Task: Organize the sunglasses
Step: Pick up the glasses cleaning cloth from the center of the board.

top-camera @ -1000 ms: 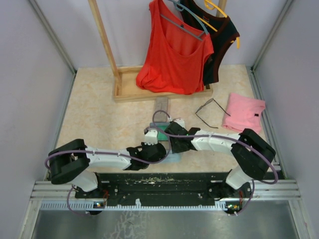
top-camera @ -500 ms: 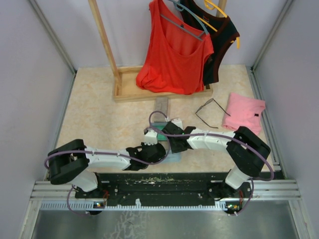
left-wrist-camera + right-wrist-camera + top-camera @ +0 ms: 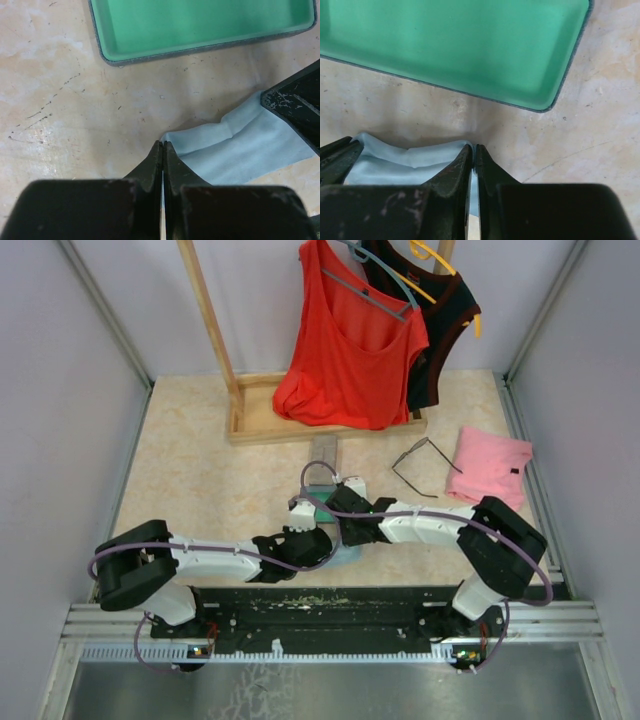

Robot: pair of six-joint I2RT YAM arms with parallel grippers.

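One pair of sunglasses, thin and dark-framed, lies on the table at the right, beside a pink cloth, far from both grippers. My left gripper is shut on a corner of a light blue wiping cloth that lies just in front of an open case with a green lining. My right gripper is shut on another corner of the same cloth, near the green case. In the top view the two grippers meet over the cloth at the table's near middle.
A folded pink cloth lies at the right. A grey closed case sits in front of a wooden rack base from which red and black tops hang. Walls close in both sides.
My right gripper has closed onto the cloth's corner, and the right arm has shifted a little left and nearer. The left arm has stayed put.
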